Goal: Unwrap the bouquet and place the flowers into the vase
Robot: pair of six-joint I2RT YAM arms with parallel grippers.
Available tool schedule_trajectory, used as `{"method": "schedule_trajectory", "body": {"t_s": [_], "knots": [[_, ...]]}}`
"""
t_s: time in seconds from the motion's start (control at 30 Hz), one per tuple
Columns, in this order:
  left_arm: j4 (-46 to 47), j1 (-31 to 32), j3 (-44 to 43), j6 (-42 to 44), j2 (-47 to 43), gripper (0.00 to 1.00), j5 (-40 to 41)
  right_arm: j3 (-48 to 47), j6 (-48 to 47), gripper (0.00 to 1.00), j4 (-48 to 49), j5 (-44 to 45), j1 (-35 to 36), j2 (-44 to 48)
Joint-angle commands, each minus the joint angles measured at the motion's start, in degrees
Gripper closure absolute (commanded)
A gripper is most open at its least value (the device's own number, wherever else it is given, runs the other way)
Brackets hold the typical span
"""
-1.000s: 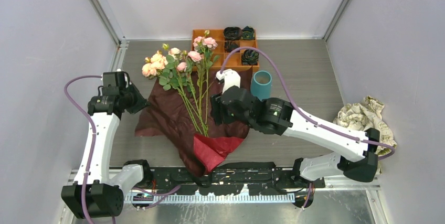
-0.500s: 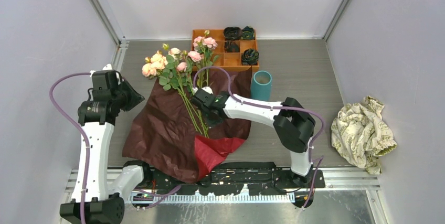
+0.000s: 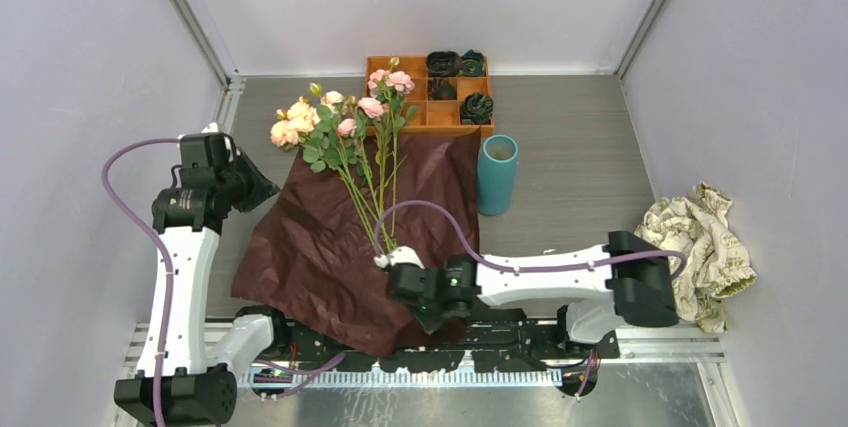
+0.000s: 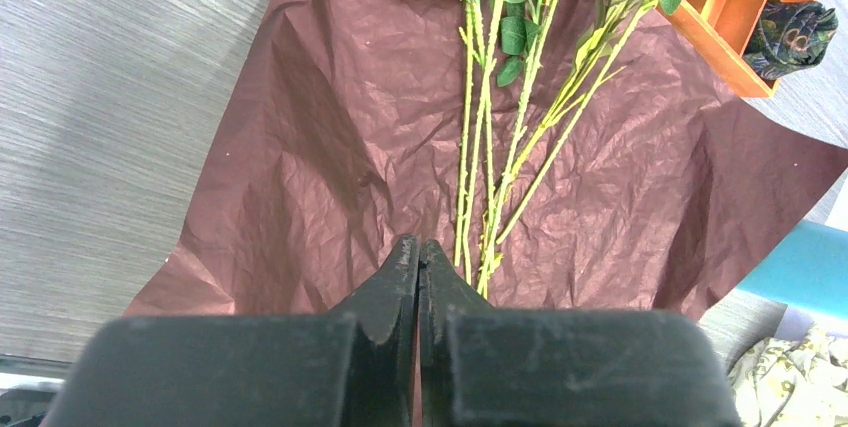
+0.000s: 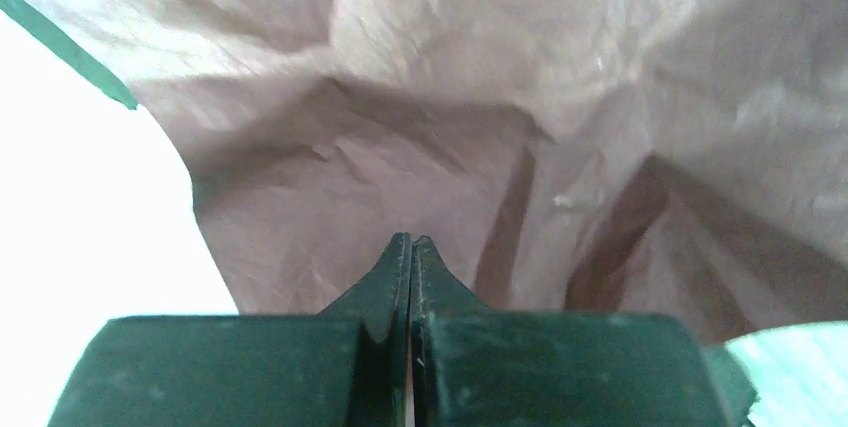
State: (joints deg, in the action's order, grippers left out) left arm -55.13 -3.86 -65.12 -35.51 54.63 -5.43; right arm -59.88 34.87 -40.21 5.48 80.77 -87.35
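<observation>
The right gripper (image 5: pixel 411 239), pressed together, is hanging over the wrapping paper (image 3: pixel 320 237); it is drawing the paper's folded flap open toward the robot's base.

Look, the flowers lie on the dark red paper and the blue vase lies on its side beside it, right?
No. The flowers lie on the dark red paper, but the blue vase stands upright beside it; the top view shows it.

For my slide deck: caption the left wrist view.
Left gripper, jaws shut, facing flowers laid on the opened maroon wrapping paper.
</observation>
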Motion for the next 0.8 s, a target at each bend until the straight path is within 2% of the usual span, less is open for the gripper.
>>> {"method": "schedule_trajectory", "body": {"t_s": [0.0, 0.1, 0.27, 0.37, 0.43, 0.6, 0.67, 0.7, 0.77], "knots": [[0.28, 0.07, -2.48, 0.26, -1.54, 1.00, -0.28, 7.81, 9.94, 0.99, 1.53, 1.94, 1.50, 6.84], [-0.52, 0.05, -3.52, 0.17, -2.17, 1.00, -0.73, 12.75, 13.10, 0.97, 5.03, 1.65, 1.93, 7.97], [-2.22, 0.07, -4.97, 0.81, -2.38, 0.99, -1.12, 15.30, 13.70, 0.91, 7.14, 2.46, 1.92, 5.51], [-3.96, 0.01, -6.50, 1.90, -2.40, 0.99, -1.03, 13.56, 13.17, 0.87, 4.62, 4.42, 1.96, 4.63], [-5.20, 0.00, -7.77, 2.31, -2.70, 0.99, -0.77, 9.99, 12.14, 0.80, 0.19, 8.14, 1.95, 5.66], [-7.22, 0.06, -11.29, 2.36, -4.69, 0.97, -0.43, -5.06, 7.69, 0.51, -11.96, 21.53, 1.92, 10.09], [-8.32, 0.02, -13.29, 2.34, -5.26, 0.96, 0.34, -11.31, 3.67, 0.38, -13.82, 25.67, 1.88, 10.60], [-8.74, -0.01, -14.27, 2.36, -5.65, 0.96, 0.49, -14.20, 1.48, 0.29, -13.98, 27.66, 1.93, 10.43], [-9.29, -0.01, -16.55, 2.20, -5.99, 0.95, 0.30, -19.71, -3.03, 0.02, -13.62, 30.01, 1.15, 9.19]]}}
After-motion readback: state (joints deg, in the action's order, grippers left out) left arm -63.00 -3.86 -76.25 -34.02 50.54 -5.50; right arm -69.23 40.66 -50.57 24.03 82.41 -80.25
